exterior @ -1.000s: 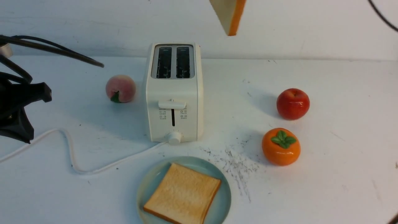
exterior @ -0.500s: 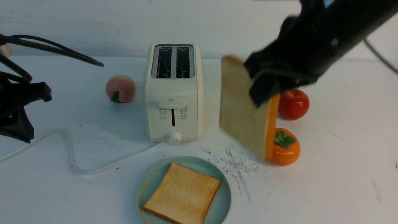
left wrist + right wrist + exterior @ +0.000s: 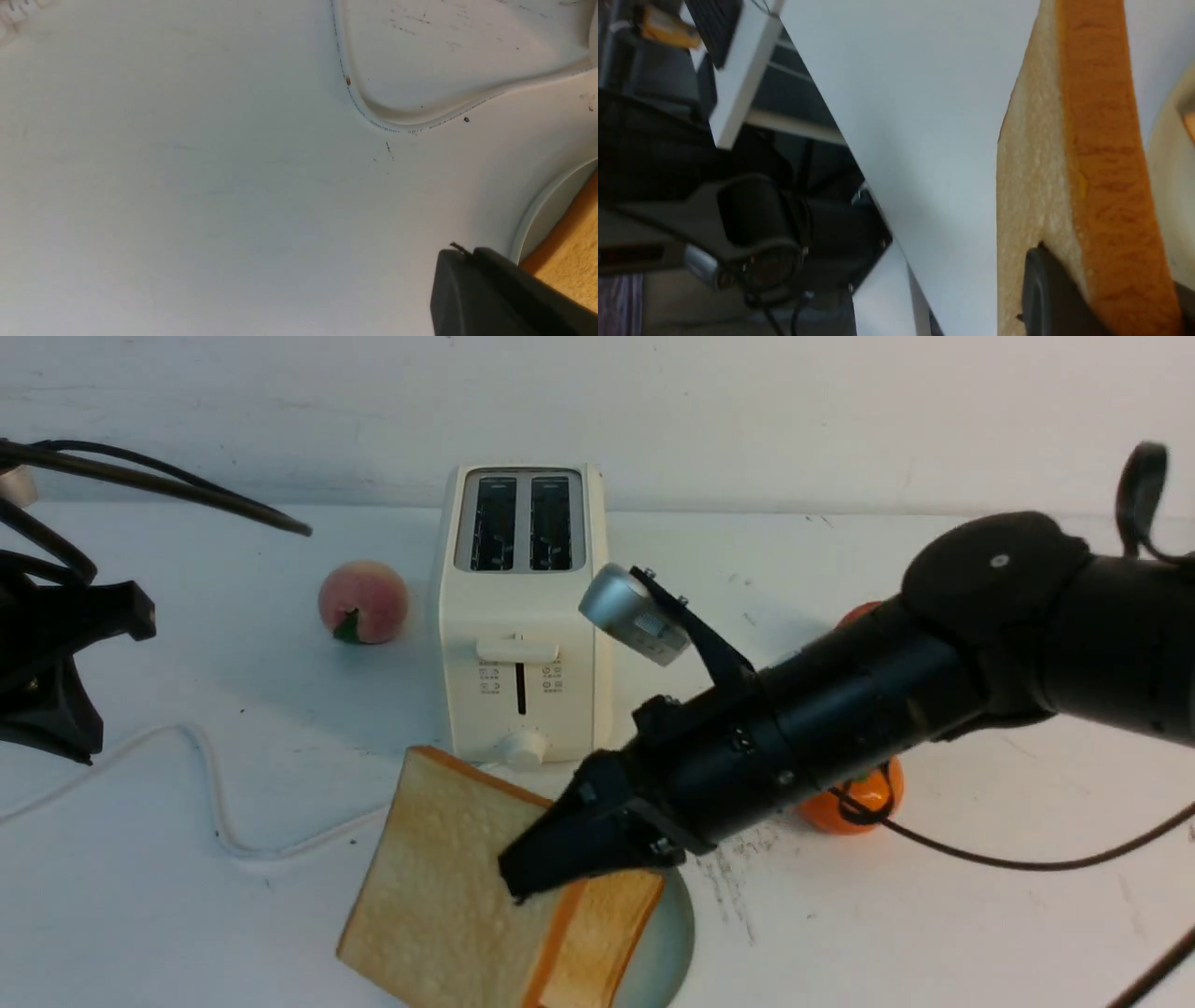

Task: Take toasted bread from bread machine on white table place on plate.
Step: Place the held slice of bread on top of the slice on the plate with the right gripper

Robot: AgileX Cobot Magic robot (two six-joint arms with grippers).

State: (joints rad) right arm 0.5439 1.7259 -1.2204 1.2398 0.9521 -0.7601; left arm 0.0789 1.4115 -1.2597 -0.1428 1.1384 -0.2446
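Jaws of the left gripper are together. A peach sits by the bread machine. The right gripper pinches one tan, orange-edged toast, tilted over the other toast on the plate. Its arm half hides an orange fruit.

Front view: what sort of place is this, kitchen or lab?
Probably a robot lab bench staged as a kitchen, not a real one. A scuffed white table against a plain wall holds a toaster, a plate and loose fruit like the peach, with the right gripper holding toast.
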